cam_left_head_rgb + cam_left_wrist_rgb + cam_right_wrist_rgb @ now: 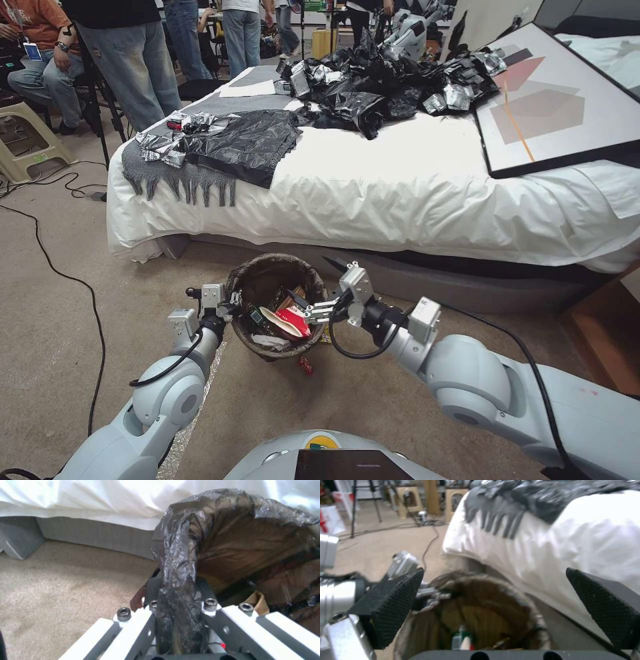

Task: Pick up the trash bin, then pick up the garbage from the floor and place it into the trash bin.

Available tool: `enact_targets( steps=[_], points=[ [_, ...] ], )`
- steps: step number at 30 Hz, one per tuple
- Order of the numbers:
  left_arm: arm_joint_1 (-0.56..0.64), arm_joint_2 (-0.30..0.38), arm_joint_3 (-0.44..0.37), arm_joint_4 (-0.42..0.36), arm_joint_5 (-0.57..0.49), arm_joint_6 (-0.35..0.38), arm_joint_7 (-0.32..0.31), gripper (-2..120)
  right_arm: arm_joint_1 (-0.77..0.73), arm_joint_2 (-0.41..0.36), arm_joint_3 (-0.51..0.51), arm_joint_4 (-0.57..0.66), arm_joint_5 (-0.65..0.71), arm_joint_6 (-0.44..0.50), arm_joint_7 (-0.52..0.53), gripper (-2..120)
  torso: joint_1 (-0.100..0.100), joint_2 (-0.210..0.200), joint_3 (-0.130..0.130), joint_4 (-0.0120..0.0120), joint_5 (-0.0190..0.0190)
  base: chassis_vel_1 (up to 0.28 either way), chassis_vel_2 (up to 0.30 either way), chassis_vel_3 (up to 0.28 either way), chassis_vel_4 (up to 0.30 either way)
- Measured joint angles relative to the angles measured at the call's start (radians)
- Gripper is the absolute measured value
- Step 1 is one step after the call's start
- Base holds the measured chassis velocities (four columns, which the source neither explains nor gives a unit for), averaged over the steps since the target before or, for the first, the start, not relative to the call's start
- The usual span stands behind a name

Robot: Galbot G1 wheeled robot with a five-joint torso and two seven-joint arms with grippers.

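Black mesh-textured pads (396, 605) of the right gripper (308, 308) stand spread wide apart, with nothing between them, poised just over the open mouth of the trash bin (235, 283) on its side nearer the right arm. Directly below and slightly ahead of these open fingers lies the bin's cavity, where garbage already rests: a red-and-white crumpled cup (288, 322), a small green-labelled bottle (257, 318) and a white tissue (270, 342) against the dark liner. Across the mouth from the right gripper, the left gripper (230, 308) is pressed together on the bag-covered rim (176, 580), one finger inside and one outside the wall, so the bin's upright axis runs roughly at right angles to the left jaw's closing line. One red scrap (305, 365) lies on the beige carpet (67, 347) just outside the bin's base, below and behind the right gripper, toward the robot; the right arm appears the nearer and the only free one for it, and a descent outside the rim seems required. Beyond the bin, farther from both grippers, stands the bed (413, 193) with its white cover hanging close to the bin's far wall.
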Motion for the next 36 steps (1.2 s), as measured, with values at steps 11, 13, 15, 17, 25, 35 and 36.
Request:
enact_targets(
  steps=[11, 13, 15, 17, 25, 35, 36],
  points=[
    [0.029, 0.001, -0.04, -0.006, -0.003, -0.002, -0.001, 5, -0.106, 0.065, 0.159, -0.039, 0.009, 0.013, 0.049, 100, 0.0, 0.0, 0.0, 0.0005, -0.0001, 0.0, 0.0, 0.0, 0.0],
    [0.035, 0.003, -0.049, -0.008, -0.003, -0.003, -0.001, 5, -0.139, 0.079, 0.182, -0.049, -0.009, 0.016, 0.049, 100, 0.0, 0.0, 0.0, 0.0005, 0.0, 0.0, 0.0, 0.0, 0.0],
    [0.041, 0.005, -0.059, -0.009, -0.004, -0.004, -0.001, 5, -0.17, 0.09, 0.201, -0.059, -0.031, 0.02, 0.049, 100, 0.0, 0.0, 0.0, 0.0004, -0.0001, 0.0, 0.0, 0.0, 0.0],
    [0.05, 0.007, -0.073, -0.012, -0.005, -0.005, -0.001, 5, -0.22, 0.11, 0.229, -0.078, -0.077, 0.031, 0.046, 100, 0.0, 0.0, 0.0, 0.0002, 0.0, 0.0, 0.0, 0.0, 0.0],
    [0.076, 0.0, -0.105, -0.022, -0.005, -0.009, 0.0, 5, -0.33, 0.162, 0.304, -0.097, -0.142, 0.042, 0.05, 100, 0.0, 0.0, 0.0, 0.0004, -0.0001, 0.0, 0.0, 0.0, 0.0],
    [0.102, -0.024, -0.137, -0.026, 0.007, -0.014, 0.002, 5, -0.432, 0.189, 0.309, -0.128, -0.23, 0.048, 0.061, 100, 0.0, 0.0, 0.0, 0.0003, -0.0001, 0.0, 0.0, 0.0, 0.0],
    [0.102, -0.024, -0.137, -0.026, 0.007, -0.014, 0.002, 5, -0.432, 0.189, 0.309, -0.128, -0.23, 0.048, 0.061, 100, 0.0, 0.0, 0.0, 0.0003, -0.0001, 0.0, 0.0, 0.0, 0.0]
  ],
)
